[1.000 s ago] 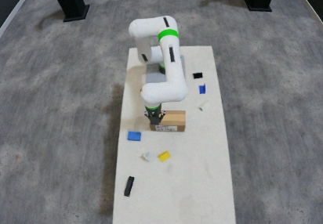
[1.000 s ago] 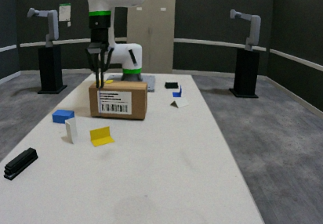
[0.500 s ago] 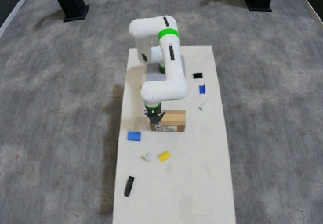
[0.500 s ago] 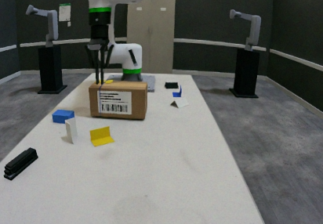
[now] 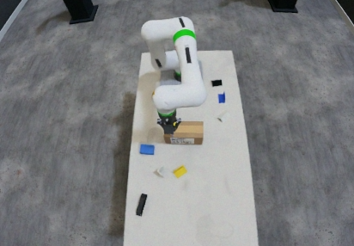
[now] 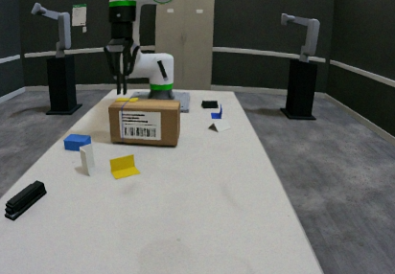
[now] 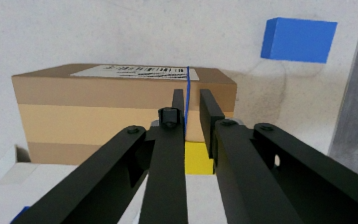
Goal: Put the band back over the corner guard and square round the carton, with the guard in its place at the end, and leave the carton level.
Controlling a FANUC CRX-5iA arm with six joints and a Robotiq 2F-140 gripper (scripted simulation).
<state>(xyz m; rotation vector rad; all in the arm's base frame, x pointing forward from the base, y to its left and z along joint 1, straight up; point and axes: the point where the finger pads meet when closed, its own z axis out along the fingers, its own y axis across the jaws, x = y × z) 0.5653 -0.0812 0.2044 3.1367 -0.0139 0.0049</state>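
The brown carton (image 5: 192, 128) (image 6: 170, 123) (image 7: 55, 120) stands level on the table. The thin blue band (image 6: 123, 121) (image 7: 188, 82) runs down its labelled face near one end and slants slightly across the top. The yellow corner guard (image 6: 126, 100) (image 7: 199, 160) sits at the top's far edge, and the band reaches it; in the wrist view a finger hides part of the guard and whether the band crosses it. My gripper (image 5: 170, 132) (image 6: 122, 92) (image 7: 191, 104) hangs just above the carton's top, fingers slightly apart with nothing held. The carton's far side is hidden.
A blue block (image 5: 147, 150) (image 6: 78, 142) (image 7: 300, 40) lies near the carton's banded end. A white angle piece (image 6: 87, 160), a yellow angle piece (image 5: 180, 171) (image 6: 125, 167) and a black stapler-like object (image 5: 142, 205) (image 6: 26, 200) lie on the camera side. Small pieces lie behind the carton's other end.
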